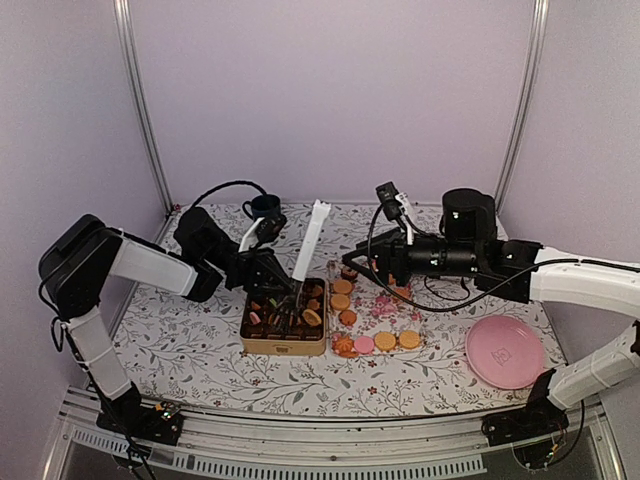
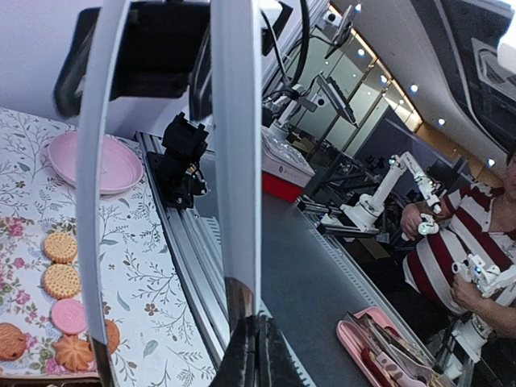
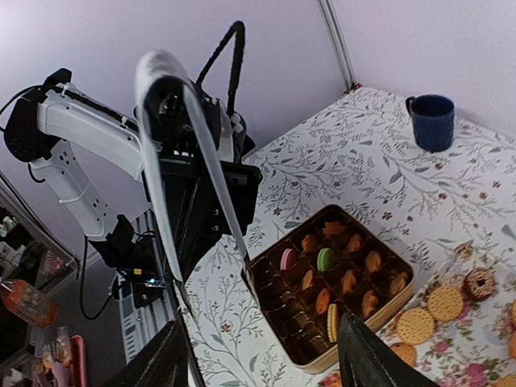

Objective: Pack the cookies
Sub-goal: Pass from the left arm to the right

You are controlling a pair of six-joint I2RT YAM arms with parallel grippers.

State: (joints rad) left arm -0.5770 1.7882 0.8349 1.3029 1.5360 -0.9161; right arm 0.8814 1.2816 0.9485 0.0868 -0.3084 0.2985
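Note:
Several cookies sit in the brown compartments of a gold tin point(image 1: 250, 345), point(image 3: 379, 321). More cookies point(image 1: 385, 341), point(image 2: 62, 280), point(image 3: 415, 325) lie loose on a flowered sheet right of it. My left gripper point(image 1: 275, 272), point(image 2: 258, 322) is shut on white tongs point(image 1: 308, 245), point(image 2: 238, 161), point(image 3: 173, 161), which stand tilted with their tips down over the tin's middle. My right gripper point(image 1: 352, 263), point(image 3: 260, 326) hovers open and empty above the loose cookies, facing the tin.
A pink plate point(image 1: 505, 350), point(image 2: 85, 161) lies at the near right. A dark blue mug point(image 1: 264, 207), point(image 3: 433, 122) stands at the back behind the left arm. Purple walls and metal posts enclose the table.

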